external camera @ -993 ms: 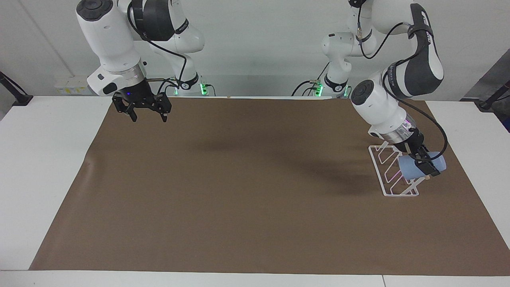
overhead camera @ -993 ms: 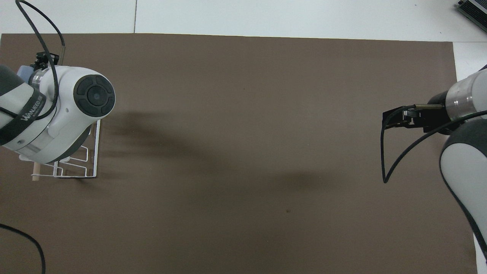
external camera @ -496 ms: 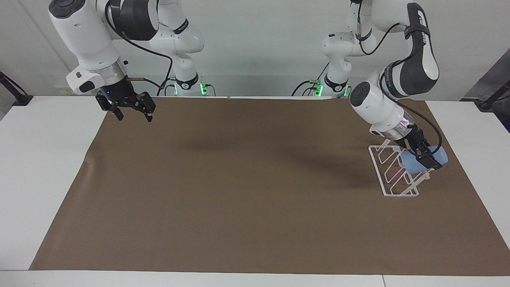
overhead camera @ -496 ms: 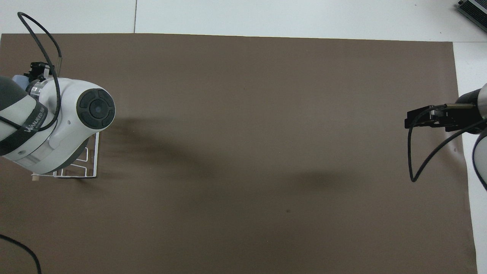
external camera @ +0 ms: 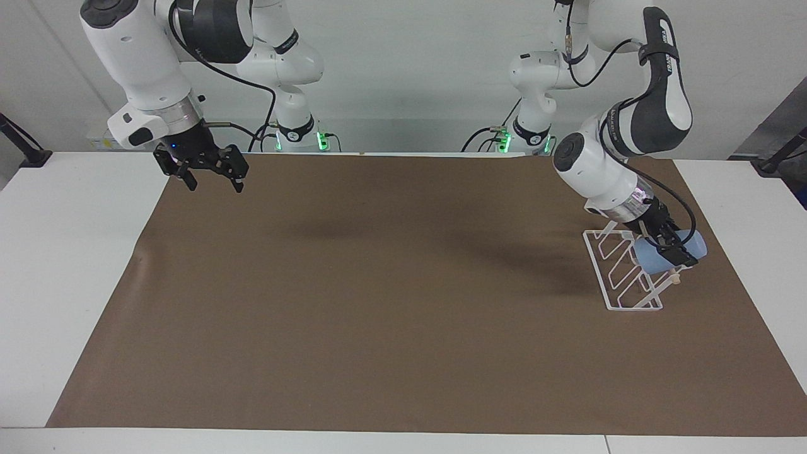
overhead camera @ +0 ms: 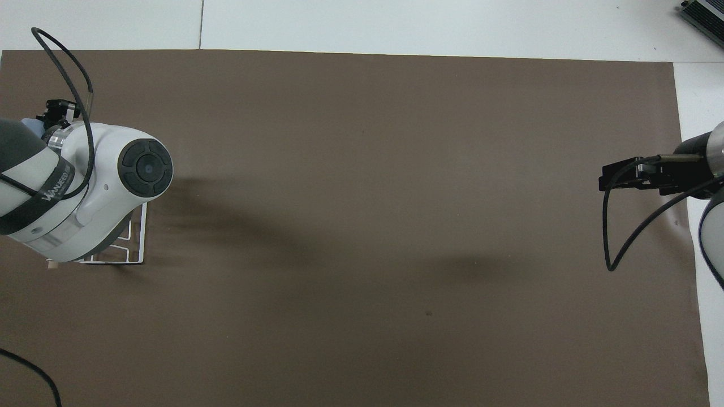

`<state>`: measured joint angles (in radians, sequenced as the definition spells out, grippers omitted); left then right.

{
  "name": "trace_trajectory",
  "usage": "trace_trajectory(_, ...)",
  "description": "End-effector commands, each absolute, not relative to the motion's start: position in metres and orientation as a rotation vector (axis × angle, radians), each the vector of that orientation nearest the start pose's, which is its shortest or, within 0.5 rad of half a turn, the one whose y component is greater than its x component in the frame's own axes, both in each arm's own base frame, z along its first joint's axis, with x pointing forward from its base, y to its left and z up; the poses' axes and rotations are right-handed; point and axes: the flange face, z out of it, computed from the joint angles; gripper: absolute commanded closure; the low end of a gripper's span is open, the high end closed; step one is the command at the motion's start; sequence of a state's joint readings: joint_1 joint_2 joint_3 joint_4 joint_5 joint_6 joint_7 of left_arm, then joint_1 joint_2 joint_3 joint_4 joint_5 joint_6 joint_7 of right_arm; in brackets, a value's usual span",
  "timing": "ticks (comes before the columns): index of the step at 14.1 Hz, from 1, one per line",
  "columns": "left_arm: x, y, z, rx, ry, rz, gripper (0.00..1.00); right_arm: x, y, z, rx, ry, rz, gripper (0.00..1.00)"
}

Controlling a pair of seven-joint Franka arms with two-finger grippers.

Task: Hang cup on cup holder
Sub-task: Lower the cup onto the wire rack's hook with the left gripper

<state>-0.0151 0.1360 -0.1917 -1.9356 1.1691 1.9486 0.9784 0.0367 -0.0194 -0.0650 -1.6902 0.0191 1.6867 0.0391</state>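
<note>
The left gripper is clamped on the light-blue cup, lying tilted across the wire cup holder at its wooden-dowel top; the right gripper waits spread and empty, well apart from the rack.

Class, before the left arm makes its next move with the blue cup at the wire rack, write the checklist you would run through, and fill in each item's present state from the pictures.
1. Left gripper shut on the cup: ok.
2. Cup over the cup holder, at its raised dowel side: ok.
3. Cup lying tilted on its side, roughly in line with the slanted prongs: ok.
4. A prong actually inside the cup's mouth: cannot tell; the gripper and the cup hide it, and in the overhead view the arm covers it.
5. Cup holder standing flat on the brown mat: ok.
6. Right gripper open, empty, waiting over the mat's corner at the right arm's end: ok.
</note>
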Motion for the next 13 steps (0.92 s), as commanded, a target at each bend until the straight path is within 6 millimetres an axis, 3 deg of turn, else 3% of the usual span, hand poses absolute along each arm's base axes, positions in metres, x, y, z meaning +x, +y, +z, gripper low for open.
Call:
trace_trajectory(1,0.587,-0.054,0.444,-1.395,1.631,0.542,1.0,0.55,-0.033,0.594,-3.1,0.08,-0.043,0.0)
trace_trajectory(2,0.587,-0.054,0.445,-1.392,1.63,0.542,1.0,0.55,-0.029,0.594,-3.1,0.078,-0.042,0.0)
trace_trajectory(3,0.588,-0.055,0.445,-1.387,1.63,0.541,0.19,0.55,-0.024,0.593,-3.1,0.068,-0.035,0.0)
trace_trajectory(4,0.588,-0.055,0.444,-1.385,1.631,0.541,0.0,0.549,-0.022,0.593,-3.1,0.061,-0.025,0.0)
trace_trajectory(13,0.588,-0.05,0.447,-1.4,1.613,0.56,0.0,0.547,-0.026,0.593,-3.099,0.07,-0.023,0.0)
